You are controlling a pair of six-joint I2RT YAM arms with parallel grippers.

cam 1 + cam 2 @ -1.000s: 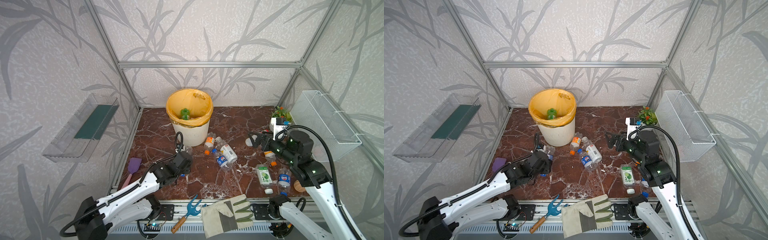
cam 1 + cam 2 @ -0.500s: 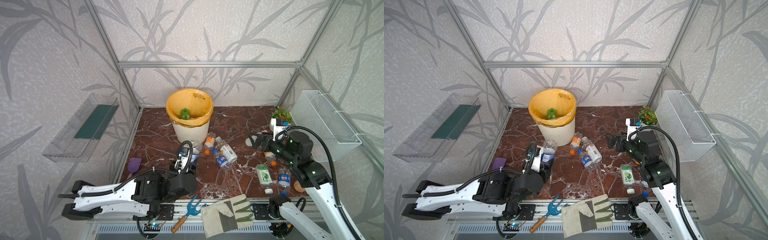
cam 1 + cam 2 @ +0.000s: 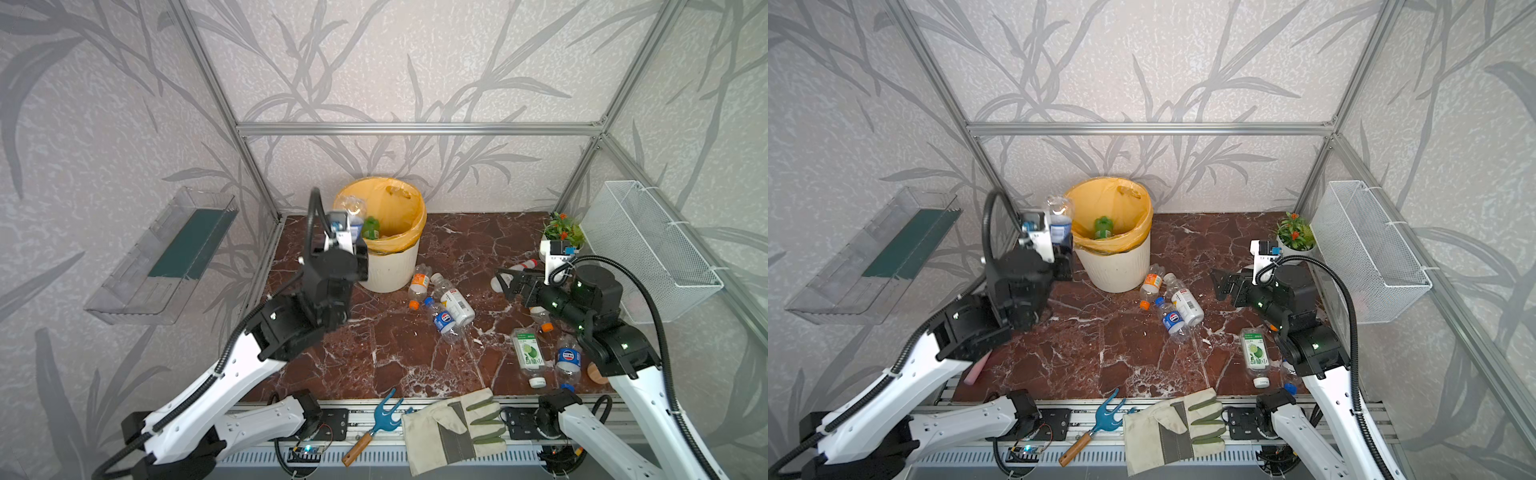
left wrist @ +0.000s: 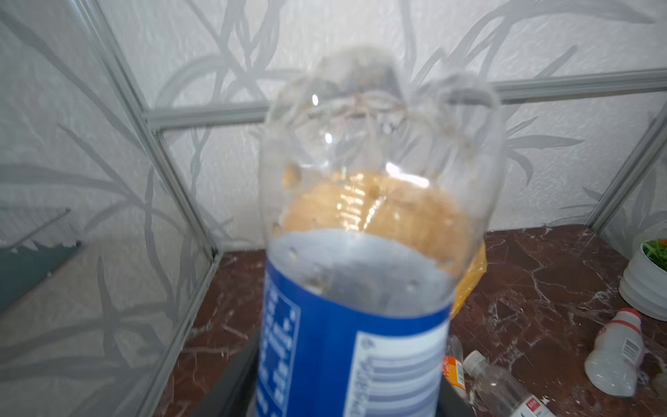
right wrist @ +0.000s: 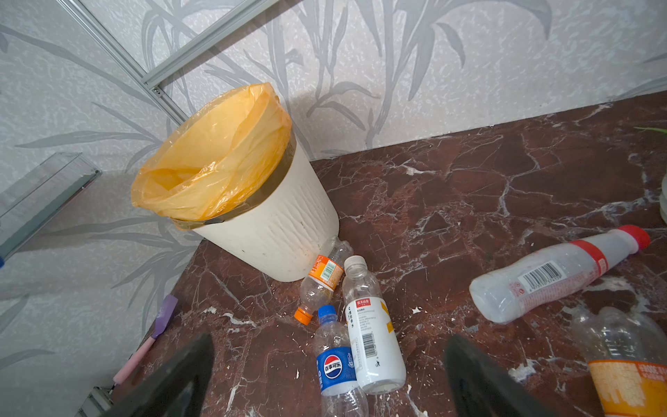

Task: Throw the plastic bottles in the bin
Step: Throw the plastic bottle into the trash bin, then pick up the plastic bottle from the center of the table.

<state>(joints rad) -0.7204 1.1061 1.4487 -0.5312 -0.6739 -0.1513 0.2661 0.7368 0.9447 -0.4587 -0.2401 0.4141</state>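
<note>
One bottle in hand: the left gripper [image 3: 353,239] is clamped on a clear blue-label bottle [image 3: 351,206] — its fingers are closed tight around the labelled body, and the clear end sticks out past them.
Bottle's place: up in the air at the left side of the bin [image 3: 390,272], about level with its rim or a little above. In both top views it sits against the edge of the yellow liner [image 3: 401,208] rather than plainly over the mouth.
Bin: upright at the back of the marble floor [image 3: 395,357], with a green bottle [image 3: 370,227] lying inside.
Right gripper: the right gripper [image 3: 504,286] hovers well above the floor with fingers spread wide and nothing between them. A white red-cap bottle [image 3: 521,266] lies on the floor beyond it.
Left on the floor: a cluster of three bottles [image 3: 456,302] near the bin's base, plus several more around the right arm.
Step in hand: the carry to the bin, judged near its end — the release is not yet made.
Next move calls for: bringing the bottle further in over the opening, clear of the rim, then parting the fingers so it falls inside.
Risk: let go where it is now, it could strike the rim and bounce back onto the floor.
</note>
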